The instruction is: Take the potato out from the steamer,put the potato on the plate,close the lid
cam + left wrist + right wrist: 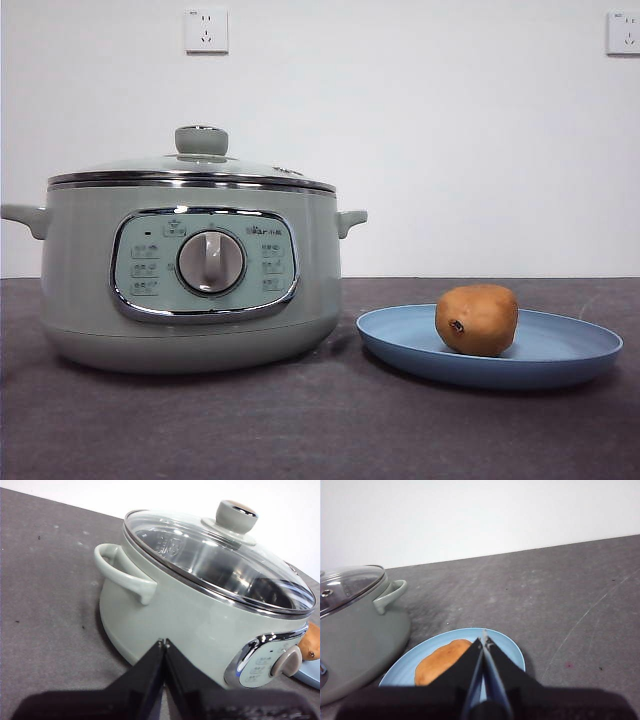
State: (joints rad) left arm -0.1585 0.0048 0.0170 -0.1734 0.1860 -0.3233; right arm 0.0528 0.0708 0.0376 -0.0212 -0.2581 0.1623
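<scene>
The potato (477, 319) lay on the blue plate (560, 365), right of the steamer (80, 290) on the table (300, 430), plate and pot close but apart. The lid (190, 172) sat flat on the steamer's rim, its knob upright, so by the look of it all three steps were done. That would explain why both arms hung back. The left gripper (163, 643) was clenched and empty, poised above the table beside the pot's left handle. The right gripper (484, 641) was likewise clenched on nothing, above the plate. From the front neither arm showed. Through the glass the pot's inside was mostly glare; whether anything remained in it could not be made out.
</scene>
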